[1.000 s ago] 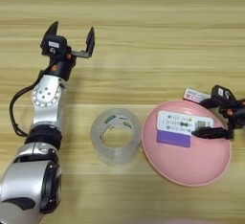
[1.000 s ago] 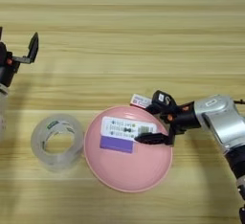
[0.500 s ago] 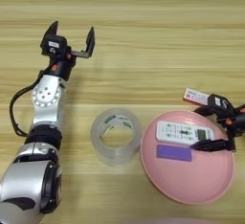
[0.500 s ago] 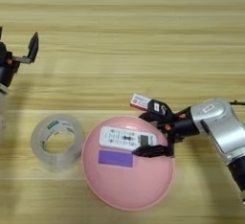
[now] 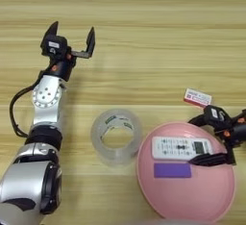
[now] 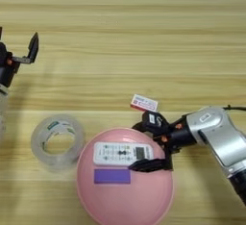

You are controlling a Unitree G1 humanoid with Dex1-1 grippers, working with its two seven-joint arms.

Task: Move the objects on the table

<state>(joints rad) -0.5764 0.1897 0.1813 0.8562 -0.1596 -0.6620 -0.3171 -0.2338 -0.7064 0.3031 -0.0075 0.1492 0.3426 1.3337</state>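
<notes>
The round pink plate (image 6: 101, 200) lies at the near right of the table (image 5: 144, 36). On it rest the white remote (image 6: 117, 153) and, just nearer, the flat purple rectangle (image 6: 112, 176). My right gripper (image 6: 140, 144) is open at the plate's right side. One finger lies over the plate beside the remote's right end, the other just outside the far rim. The small white block with the pink-red label (image 6: 144, 103) lies just beyond the plate. The clear tape roll (image 5: 116, 136) stands left of the plate. My left gripper (image 5: 72, 37) is open, far left, with nothing in it.
My left arm (image 5: 45, 108) runs along the left side, from the near edge up past the tape roll. A black cable (image 5: 17, 113) loops beside it. Bare wood shows across the far half of the table.
The plate, carrying the remote and the purple rectangle, has slid toward the near edge together with my right gripper. The white block stayed put. The left arm has not moved.
</notes>
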